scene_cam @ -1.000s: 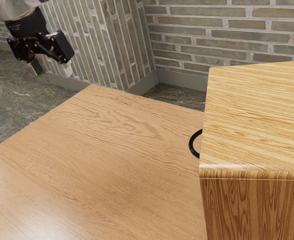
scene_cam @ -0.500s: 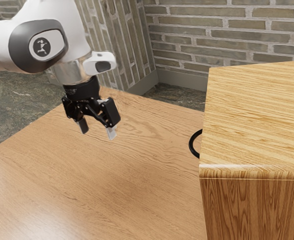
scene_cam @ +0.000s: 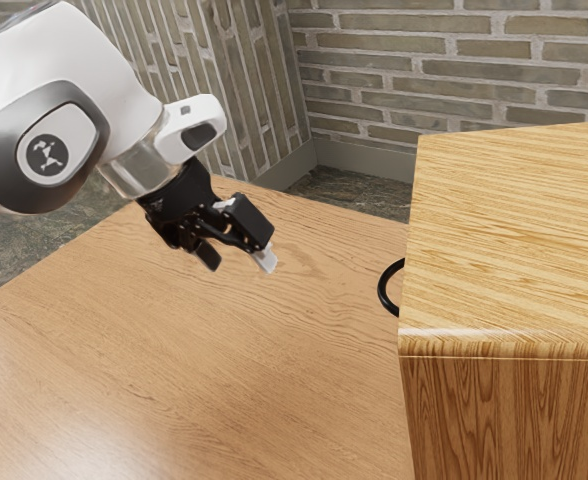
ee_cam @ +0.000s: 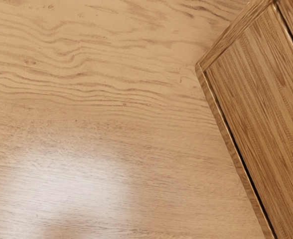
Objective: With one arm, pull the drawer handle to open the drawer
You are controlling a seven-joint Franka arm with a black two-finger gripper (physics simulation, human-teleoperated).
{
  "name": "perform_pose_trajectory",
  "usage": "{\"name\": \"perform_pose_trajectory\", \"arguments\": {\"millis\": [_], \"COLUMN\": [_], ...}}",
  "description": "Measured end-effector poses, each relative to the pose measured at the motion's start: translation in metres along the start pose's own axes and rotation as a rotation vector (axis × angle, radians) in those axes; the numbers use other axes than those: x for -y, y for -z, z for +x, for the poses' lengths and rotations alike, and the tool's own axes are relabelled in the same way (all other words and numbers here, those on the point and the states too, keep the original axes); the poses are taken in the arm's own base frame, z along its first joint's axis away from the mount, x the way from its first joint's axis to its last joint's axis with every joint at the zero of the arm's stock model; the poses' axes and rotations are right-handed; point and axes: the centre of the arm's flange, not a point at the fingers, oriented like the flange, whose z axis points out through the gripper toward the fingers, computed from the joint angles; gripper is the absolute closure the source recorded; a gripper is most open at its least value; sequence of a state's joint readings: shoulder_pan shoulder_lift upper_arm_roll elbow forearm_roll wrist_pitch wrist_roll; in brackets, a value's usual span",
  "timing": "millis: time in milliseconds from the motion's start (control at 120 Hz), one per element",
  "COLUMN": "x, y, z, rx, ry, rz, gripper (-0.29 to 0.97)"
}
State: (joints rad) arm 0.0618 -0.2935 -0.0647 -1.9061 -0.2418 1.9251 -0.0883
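Exterior view first: the gripper hangs over the middle of the table, tilted so its fingers point toward the exterior view's right. The jaws are apart with nothing between them, which makes sense, since they need a gap to slip around a loop. The cabinet stands at the table's edge on the exterior view's right. The drawer handle, a thin black ring, pokes out of the cabinet's side face over the tabletop. Only part of the ring shows past the cabinet's corner. The gripper is well apart from it and a bit higher, so I'd call this the approach stage, nothing grabbed yet.

Wrist view: mostly bare table under the hand, with the cabinet's face coming in at an angle. The panel with the vertical grain is what I take to be the drawer front, and a dark seam runs along it. It looks flush, so my guess is the drawer is shut.

Next bit needs the hand lower and lined up so one finger goes through the ring.
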Motion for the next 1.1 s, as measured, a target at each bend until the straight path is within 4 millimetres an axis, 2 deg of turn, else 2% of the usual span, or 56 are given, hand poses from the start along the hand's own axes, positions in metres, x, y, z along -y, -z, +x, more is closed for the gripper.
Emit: {"name": "perform_pose_trajectory", "arguments": {"millis": [150,283,650,808,1100], "x": [-0.014,-0.019,-0.034,-0.052,-0.064], "y": [0.001,0.007,-0.007,-0.022,-0.034], "z": [0.001,0.012,0.009,0.010,0.012], "rx": [-0.020,-0.003,0.059,0.078,0.079], "ry": [0.017,0.042,0.067,0.058,0.067], "rz": [-0.057,-0.097,-0.125,-0.147,-0.173], "gripper": [0.00,0.00,0.00,0.00,0.00]}}
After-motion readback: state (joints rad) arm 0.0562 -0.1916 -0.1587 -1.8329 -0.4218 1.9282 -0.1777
